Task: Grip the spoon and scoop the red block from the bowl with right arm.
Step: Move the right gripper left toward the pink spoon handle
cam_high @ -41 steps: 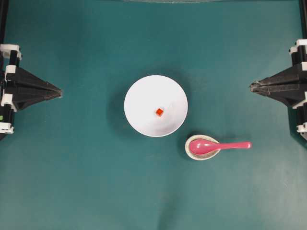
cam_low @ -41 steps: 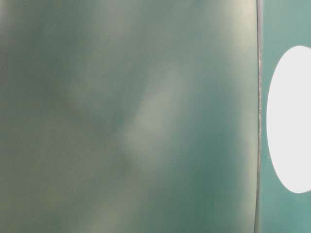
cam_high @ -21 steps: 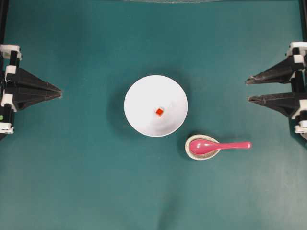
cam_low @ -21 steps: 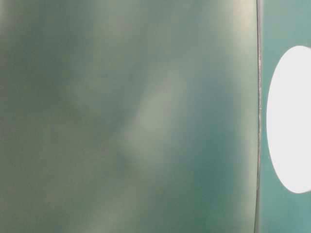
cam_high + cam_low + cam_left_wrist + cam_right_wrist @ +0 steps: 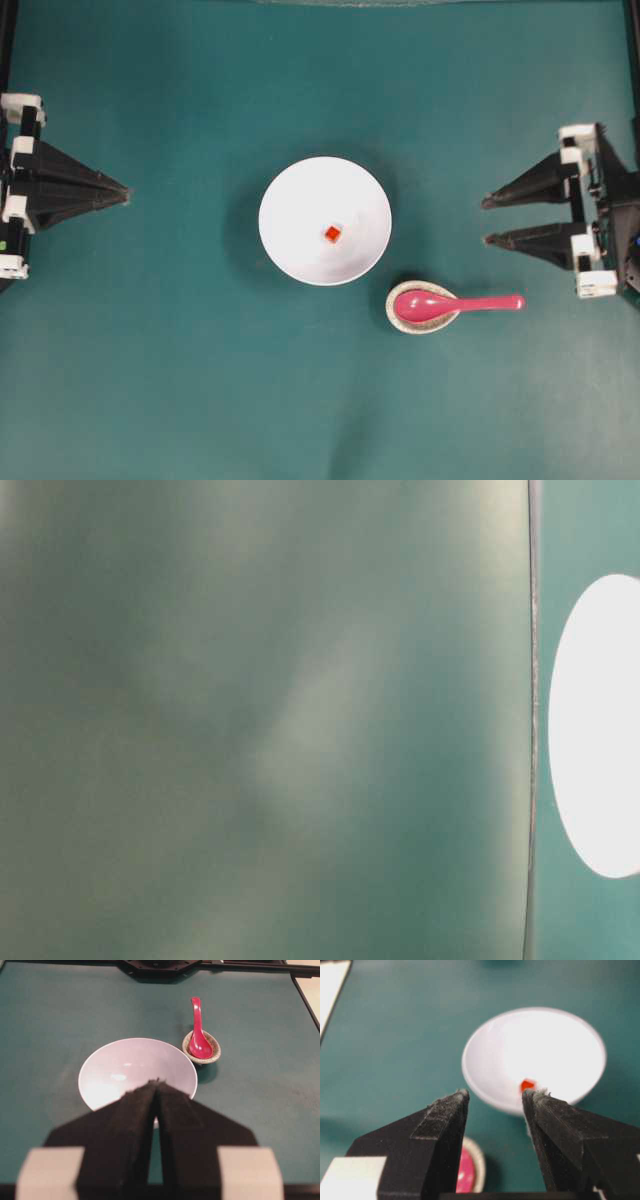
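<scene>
The white bowl (image 5: pixel 325 220) sits mid-table with the tiny red block (image 5: pixel 332 234) inside it. Just to its lower right, the pink spoon (image 5: pixel 455 303) lies with its scoop in a small speckled dish (image 5: pixel 398 318) and its handle pointing right. My right gripper (image 5: pixel 487 220) hovers open and empty to the right of the bowl, above and right of the spoon handle. In the right wrist view the block (image 5: pixel 527 1084) and bowl (image 5: pixel 535 1055) show between the fingers, the spoon's scoop (image 5: pixel 465 1177) low down. My left gripper (image 5: pixel 125 189) is shut at the left, pointing at the bowl (image 5: pixel 125 1067).
Teal cloth covers the table (image 5: pixel 180 380). The left wrist view shows the spoon (image 5: pixel 198 1035) in the dish (image 5: pixel 214 1050) beyond the bowl. The table-level view is a blurred green surface with a white oval (image 5: pixel 598 725) at its right edge.
The right gripper's jaws have spread from shut to wide open, and the gripper has moved left toward the bowl and slightly down. The left arm, bowl and spoon have not moved.
</scene>
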You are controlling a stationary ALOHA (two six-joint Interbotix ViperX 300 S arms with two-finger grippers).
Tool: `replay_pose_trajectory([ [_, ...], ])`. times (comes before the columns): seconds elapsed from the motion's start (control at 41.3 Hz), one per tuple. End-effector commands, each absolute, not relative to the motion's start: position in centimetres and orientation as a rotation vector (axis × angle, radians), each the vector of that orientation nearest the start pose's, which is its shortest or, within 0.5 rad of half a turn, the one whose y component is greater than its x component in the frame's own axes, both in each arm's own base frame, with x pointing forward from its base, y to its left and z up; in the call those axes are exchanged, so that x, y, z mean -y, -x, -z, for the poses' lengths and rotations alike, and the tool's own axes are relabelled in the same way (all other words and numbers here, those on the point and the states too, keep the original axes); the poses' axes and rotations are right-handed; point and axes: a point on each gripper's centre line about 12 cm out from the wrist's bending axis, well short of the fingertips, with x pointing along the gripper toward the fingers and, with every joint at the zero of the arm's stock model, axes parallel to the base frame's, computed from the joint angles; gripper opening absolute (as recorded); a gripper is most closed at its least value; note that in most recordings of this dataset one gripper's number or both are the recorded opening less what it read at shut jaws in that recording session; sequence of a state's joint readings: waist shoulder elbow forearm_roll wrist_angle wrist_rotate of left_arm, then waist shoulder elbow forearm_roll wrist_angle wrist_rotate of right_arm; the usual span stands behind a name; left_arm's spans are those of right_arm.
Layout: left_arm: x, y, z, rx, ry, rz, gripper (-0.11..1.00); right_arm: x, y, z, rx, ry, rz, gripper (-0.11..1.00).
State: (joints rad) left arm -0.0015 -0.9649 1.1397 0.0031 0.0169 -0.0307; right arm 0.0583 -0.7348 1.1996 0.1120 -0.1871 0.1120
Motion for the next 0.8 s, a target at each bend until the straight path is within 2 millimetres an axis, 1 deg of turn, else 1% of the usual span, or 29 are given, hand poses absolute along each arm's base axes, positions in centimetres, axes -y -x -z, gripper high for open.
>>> replay_pose_trajectory([
  [0.0, 0.1, -20.2, -28.3, -0.166, 0.024, 0.002, 0.0, -1.6, -22.8, -21.8, -0.247, -0.245, -0.017, 0.54],
  [0.242, 0.1, -20.2, -28.3, -0.166, 0.024, 0.002, 0.0, -3.1, -22.8, -18.4, -0.265, -0.285, -0.038, 0.53],
  [0.411, 0.1, -20.2, -28.3, -0.167, 0.024, 0.002, 0.0, -3.7, -22.5, -16.0, -0.284, -0.303, -0.025, 0.53],
  [0.629, 0.1, -20.3, -28.3, -0.169, 0.024, 0.002, 0.0, -4.3, -21.7, -13.5, -0.299, -0.32, 0.011, 0.53],
  [0.774, 0.1, -20.3, -28.2, -0.172, 0.024, 0.002, 0.0, -4.9, -21.5, -12.4, -0.315, -0.314, 0.02, 0.53],
])
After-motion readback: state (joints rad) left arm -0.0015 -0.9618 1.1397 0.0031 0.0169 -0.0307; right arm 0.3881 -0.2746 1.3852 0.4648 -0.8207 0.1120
